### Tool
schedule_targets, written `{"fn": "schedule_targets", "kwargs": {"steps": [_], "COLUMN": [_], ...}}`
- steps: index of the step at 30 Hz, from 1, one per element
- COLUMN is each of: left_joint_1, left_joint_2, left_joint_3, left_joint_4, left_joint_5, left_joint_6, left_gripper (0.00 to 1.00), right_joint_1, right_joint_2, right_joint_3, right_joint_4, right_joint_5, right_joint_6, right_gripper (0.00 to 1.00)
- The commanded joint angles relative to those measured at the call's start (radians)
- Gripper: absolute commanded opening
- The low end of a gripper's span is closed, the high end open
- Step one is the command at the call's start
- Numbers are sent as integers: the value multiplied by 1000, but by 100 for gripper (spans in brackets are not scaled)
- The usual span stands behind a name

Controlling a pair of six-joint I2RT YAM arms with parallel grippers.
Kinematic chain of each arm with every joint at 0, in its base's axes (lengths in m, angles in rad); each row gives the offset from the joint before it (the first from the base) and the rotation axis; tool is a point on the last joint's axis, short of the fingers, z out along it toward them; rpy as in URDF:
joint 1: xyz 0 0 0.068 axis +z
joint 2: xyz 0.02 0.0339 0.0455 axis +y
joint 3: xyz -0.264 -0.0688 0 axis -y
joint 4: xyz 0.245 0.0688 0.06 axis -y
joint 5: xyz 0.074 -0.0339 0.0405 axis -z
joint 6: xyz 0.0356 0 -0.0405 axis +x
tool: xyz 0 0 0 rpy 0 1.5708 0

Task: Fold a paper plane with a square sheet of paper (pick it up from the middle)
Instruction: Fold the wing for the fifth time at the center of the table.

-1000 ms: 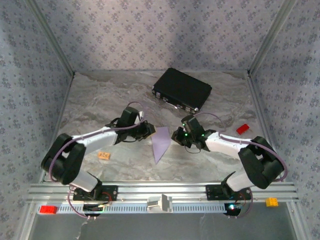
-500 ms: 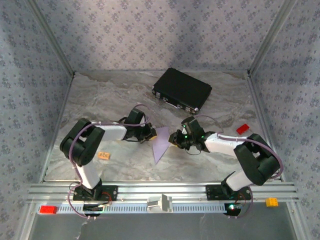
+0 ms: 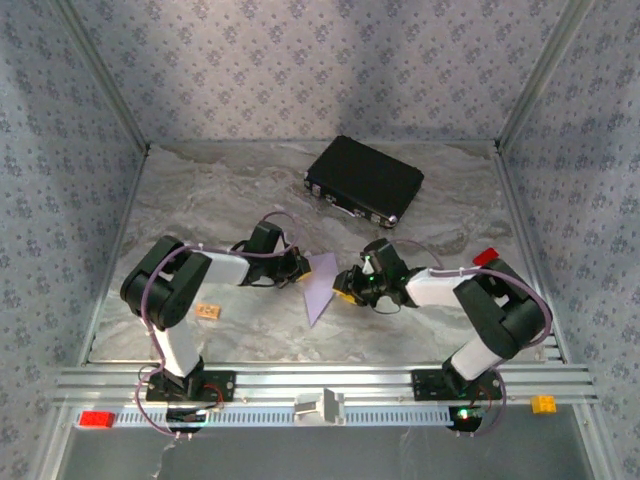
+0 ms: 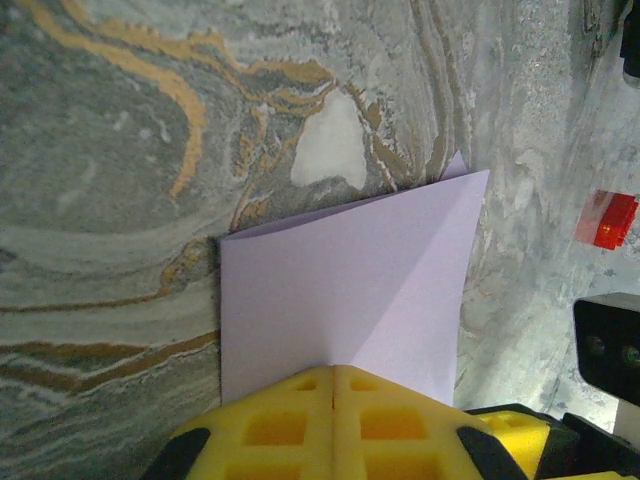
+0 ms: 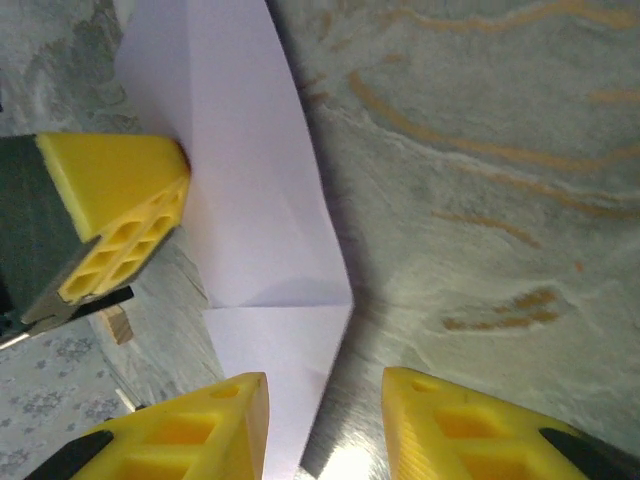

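The lilac sheet of paper (image 3: 320, 286) lies flat on the marbled table between both arms, folded into a narrow shape that points toward the near edge. My left gripper (image 3: 303, 268) is shut, its yellow tips (image 4: 333, 372) together and resting on the paper (image 4: 350, 280) at its left side. My right gripper (image 3: 345, 289) stands open at the paper's right edge. In the right wrist view the right gripper (image 5: 325, 405) straddles that edge, one finger (image 5: 200, 430) over the paper (image 5: 250, 200) and the other on bare table. The left gripper's fingers (image 5: 120, 215) show there too.
A black case (image 3: 364, 180) lies at the back. A red brick (image 3: 485, 257) sits behind the right arm, also seen as the red brick (image 4: 607, 218). A small tan block (image 3: 208, 311) lies near the left arm. Red (image 3: 96, 419) and yellow (image 3: 543, 404) bricks rest by the front rail.
The left gripper has closed fully and settled onto the paper's left side as its arm came down. The right gripper has opened and slid left to the paper's right edge.
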Motion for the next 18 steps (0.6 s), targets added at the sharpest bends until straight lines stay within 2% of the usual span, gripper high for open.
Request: {"fn": "schedule_targets", "kwargs": {"steps": [1,9,18], "left_joint_1": [3,2,3], "left_joint_2": [18,17,16], "left_joint_3": [-35,-36,-32], "left_joint_4": [-61,-57,-55], "left_joint_5": [-14,-5,4], "left_joint_6": [-4,1,3], "left_gripper": [5,5,5], "right_joint_1": [3,-3,-42], "right_joint_2": [38,59,72], "right_joint_3": [11,17,61], "right_joint_4": [71,138,115], "right_joint_5": [-30,-27,-69], "right_joint_6": [42,47,-30], "right_gripper": [36,35,33]}}
